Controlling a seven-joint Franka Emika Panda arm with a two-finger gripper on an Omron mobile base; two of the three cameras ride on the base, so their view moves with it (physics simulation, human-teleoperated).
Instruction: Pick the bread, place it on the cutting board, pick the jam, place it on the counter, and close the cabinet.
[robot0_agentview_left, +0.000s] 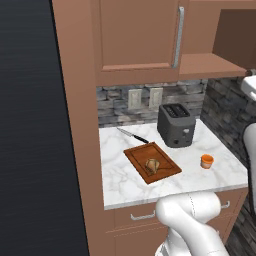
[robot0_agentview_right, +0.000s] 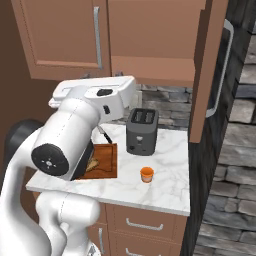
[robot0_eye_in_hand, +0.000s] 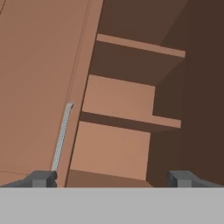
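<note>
**Bread on board, jam on counter, cabinet open**

Left base view: I see the tan-brown bread lump (robot0_agentview_left: 152, 165) on the reddish-brown wooden cutting board (robot0_agentview_left: 140, 156), the squat orange jam jar (robot0_agentview_left: 207, 161) to its right on the white marble counter (robot0_agentview_left: 120, 185).

Right base view: the brown wooden cabinet door (robot0_agentview_right: 206, 65) stands swung out.

Hand view: my gripper (robot0_eye_in_hand: 113, 178) is spread wide, empty, facing the shelves

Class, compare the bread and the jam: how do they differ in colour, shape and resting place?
The bread is a tan-brown rounded lump; the jam is an orange squat jar. The bread lies on the cutting board; the jam stands directly on the counter. Both are small and similar in size.
</note>
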